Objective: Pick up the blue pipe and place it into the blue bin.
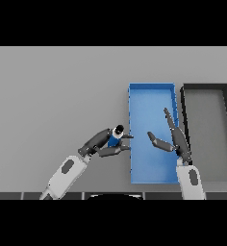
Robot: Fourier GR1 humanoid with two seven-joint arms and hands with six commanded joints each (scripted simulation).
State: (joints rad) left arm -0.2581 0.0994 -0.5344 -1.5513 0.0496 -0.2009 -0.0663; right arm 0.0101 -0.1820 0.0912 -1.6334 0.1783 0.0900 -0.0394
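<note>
We see the table (53,96) first, grey and wide, and on its right half two long trays side by side: the blue bin (152,88) and, just beside it on the far right, a black bin (205,86). Both look to hold nothing.

Our left hand (102,142) sits just left of the blue bin's left wall, fingers and thumb curled around the pipe (116,137). The pipe is short, blue with a dark end cap, held tilted and, as far as we can tell, lifted clear of the table. Its fingertips reach to the wall of the bin.

Our right hand (175,139) hangs over the right side of the blue bin, fingers straight and spread apart from the thumb, holding nothing.

We judge the pick as done: the pipe is in grasp and brought right up to the bin. What is left is the short carry over the left wall and the release inside.

The wall itself is the only thing to clear. The right hand, poised above the bin, could crowd the drop if the pipe travels far across. The black bin is the wrong target, well apart from the pipe.
</note>
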